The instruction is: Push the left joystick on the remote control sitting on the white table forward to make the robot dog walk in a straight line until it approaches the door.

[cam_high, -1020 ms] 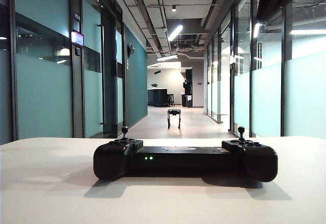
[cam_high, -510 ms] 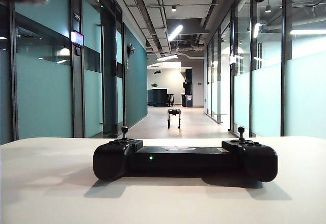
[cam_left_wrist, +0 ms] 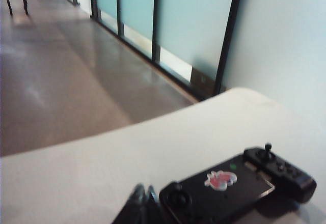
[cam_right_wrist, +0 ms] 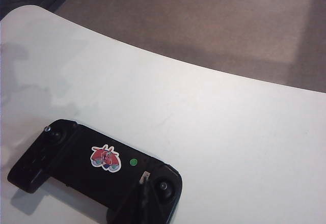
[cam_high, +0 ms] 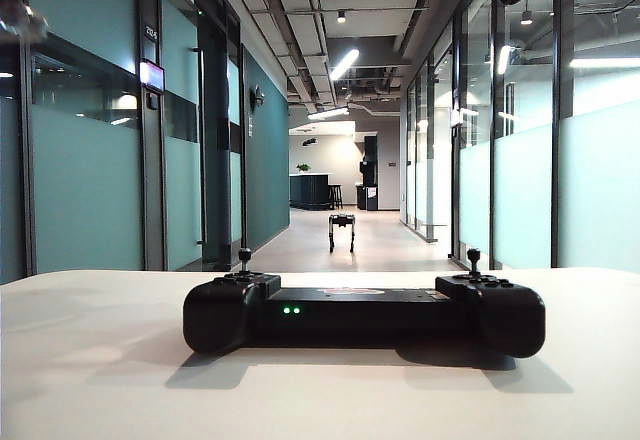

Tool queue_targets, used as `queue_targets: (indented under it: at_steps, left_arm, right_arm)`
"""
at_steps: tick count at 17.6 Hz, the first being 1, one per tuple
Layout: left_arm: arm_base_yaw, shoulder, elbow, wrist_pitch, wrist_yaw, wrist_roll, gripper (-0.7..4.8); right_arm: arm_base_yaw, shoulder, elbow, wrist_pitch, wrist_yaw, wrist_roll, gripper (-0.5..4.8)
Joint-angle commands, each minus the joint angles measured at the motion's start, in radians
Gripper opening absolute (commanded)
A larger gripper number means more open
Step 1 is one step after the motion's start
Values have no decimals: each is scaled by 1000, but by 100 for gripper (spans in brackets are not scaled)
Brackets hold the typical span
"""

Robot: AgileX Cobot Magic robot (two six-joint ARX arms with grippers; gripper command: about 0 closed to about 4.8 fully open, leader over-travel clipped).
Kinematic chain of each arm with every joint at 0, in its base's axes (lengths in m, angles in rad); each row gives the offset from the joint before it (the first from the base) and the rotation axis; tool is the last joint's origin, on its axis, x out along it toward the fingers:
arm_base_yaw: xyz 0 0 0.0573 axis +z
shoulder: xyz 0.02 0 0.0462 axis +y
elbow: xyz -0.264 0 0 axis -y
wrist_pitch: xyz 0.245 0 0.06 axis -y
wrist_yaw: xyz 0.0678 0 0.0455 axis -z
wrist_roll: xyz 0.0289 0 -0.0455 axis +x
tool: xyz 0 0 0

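On the white table [cam_high: 100, 360] the remote control [cam_high: 364, 314] lies flat, its two bulky ends outward and two small green lights lit on the side facing the exterior camera. No bins, trays or other vessels show anywhere. The left joystick [cam_high: 244, 257] stands upright on the left end of the controller, with nothing touching it; the matching stick stands on the right end. A red sticker [cam_right_wrist: 105, 158] and a green dot sit on the flat middle bar.

Down the corridor beyond the table, the robot dog [cam_high: 342, 231] stands on its thin legs on the floor, well apart from the table, between the glass walls.

The left gripper [cam_left_wrist: 142, 203] hangs high above the table, well away from the controller's left end, its dark fingertips drawn together and holding nothing. The right gripper [cam_right_wrist: 144, 186] hovers over the controller's other end, high above the thumbstick there, its fingers clenched into one thin tip, empty. In the exterior view only a blur at the top left edge and a dark bar at the top right show of the arms.
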Motion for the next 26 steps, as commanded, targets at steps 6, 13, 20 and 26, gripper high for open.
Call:
queue_targets:
  at_steps: [6,13,20,26]
  left_arm:
    - [94,-64,-10,26,-37,5,-5]
    - [454,-114,-60,22,12,10,-5]
    - [557,-218,-160,46,11,50,-5]
    - [555,-218,-196,71,-19,78,-5]
  right_arm:
    - [0,-4,2,16,5,-2,-5]
    - [0,-4,2,17,5,-2,-5]
    - [0,-3,2,17,3,-2,-5]
    - [0,2,2,15,4,-2,-5]
